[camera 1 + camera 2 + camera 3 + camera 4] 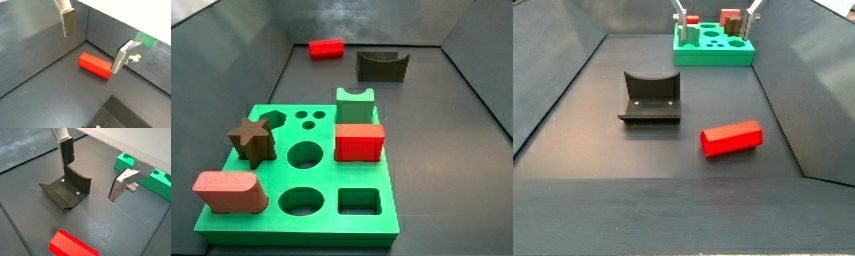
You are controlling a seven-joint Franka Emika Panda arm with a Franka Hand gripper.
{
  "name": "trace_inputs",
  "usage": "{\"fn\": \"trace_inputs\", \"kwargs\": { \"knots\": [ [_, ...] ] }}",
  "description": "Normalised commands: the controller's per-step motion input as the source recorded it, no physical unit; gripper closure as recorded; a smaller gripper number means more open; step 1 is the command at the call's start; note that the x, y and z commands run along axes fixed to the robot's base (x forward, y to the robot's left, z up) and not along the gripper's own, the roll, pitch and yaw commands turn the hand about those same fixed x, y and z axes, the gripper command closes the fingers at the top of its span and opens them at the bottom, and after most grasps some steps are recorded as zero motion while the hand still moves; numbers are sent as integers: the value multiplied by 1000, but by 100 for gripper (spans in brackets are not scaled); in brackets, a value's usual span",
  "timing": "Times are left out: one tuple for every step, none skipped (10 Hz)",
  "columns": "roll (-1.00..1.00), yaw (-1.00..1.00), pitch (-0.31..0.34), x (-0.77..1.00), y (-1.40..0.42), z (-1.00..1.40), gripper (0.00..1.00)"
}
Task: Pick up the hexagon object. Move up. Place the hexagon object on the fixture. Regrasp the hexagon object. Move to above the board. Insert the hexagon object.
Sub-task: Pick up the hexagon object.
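The hexagon object (731,137), a small bright red prism, lies flat on the dark floor next to the fixture (651,97); both also show in a side view, the hexagon object (327,47) and the fixture (381,65). My gripper (92,52) hangs open well above the floor with nothing between its fingers. In a wrist view the hexagon object (95,65) lies below, near one finger. In a wrist view the gripper (90,182) is over the floor beside the fixture (67,190). The green board (278,205) lies apart from them.
On the board stand a brown star (251,140), a red cube (360,141), a salmon-pink block (227,192) and a green notched block (356,103). Sloping dark walls (560,80) ring the floor. Two thin fingertips (680,14) seem to show at the frame's top.
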Motion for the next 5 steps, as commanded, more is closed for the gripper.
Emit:
{"fn": "trace_inputs", "kwargs": {
  "knots": [
    [1, 0, 0, 0, -34, 0, 0],
    [7, -746, -21, -277, -71, -89, 0],
    [0, -994, -3, -146, 0, -240, 0],
    [4, -1000, 0, -86, 0, -286, 0],
    [0, -1000, 0, -37, 0, -289, 0]
  ]
}}
